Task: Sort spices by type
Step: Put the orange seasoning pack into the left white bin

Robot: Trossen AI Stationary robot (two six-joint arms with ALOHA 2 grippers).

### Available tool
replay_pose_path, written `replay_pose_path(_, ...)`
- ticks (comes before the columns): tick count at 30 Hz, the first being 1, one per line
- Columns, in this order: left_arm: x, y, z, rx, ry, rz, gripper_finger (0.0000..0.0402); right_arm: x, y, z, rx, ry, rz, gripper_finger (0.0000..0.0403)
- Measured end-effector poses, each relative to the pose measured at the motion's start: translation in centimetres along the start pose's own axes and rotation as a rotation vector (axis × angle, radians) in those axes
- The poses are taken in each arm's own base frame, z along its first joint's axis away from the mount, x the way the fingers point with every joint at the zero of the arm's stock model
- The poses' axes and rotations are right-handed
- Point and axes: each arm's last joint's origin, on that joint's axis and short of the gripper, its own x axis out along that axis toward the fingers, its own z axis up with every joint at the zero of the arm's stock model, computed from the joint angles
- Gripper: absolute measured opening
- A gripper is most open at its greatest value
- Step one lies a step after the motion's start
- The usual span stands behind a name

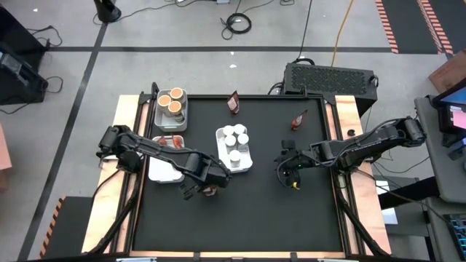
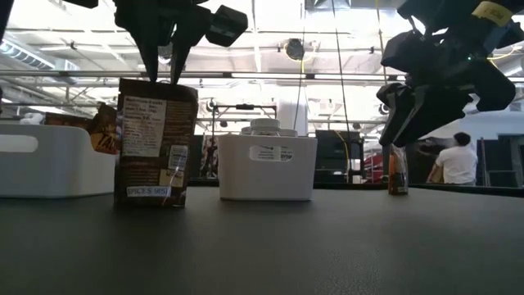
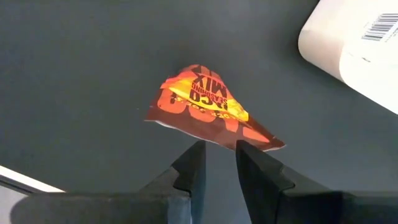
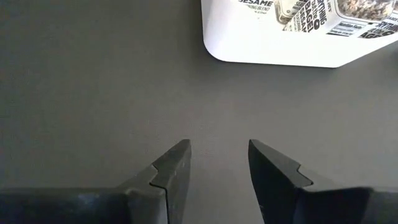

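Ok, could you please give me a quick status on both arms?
Left claw partly open just above packet, standing on table. Right claw open, empty, beside jar tray. Nothing in the way.

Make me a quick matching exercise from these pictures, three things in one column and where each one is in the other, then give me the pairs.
Things:
1. white-capped jars
2. orange-topped tubs
3. packet with the flame print
4. right gripper

Places or states:
A. just below the left gripper
B. in the middle tray
C. open over bare table
D. in the far-left tray

Pairs: 1-B, 2-D, 3-A, 4-C
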Motion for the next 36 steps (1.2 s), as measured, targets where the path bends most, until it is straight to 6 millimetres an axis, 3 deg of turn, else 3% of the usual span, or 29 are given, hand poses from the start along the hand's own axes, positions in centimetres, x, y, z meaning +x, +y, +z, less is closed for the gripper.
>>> replay_pose_path(12, 0.0, -0.4, 0.3, -0.006, -0.001, -0.007, 0.0091, 0.0, 0.0, 0.0, 0.0, 0.001, 0.0, 0.0146)
replay_pose_path(24, -1.8, -0.3, 0.7, 0.115, 0.061, -0.067, 0.0091, 0.0, 0.0, 0.0, -0.001, 0.001, 0.0, 0.0146)
replay_pose_path(36, -2.2, -1.7, -0.8, 0.174, 0.208, -0.216, 0.0091, 0.0, 0.0, 0.0, -0.001, 0.001, 0.0, 0.0146)
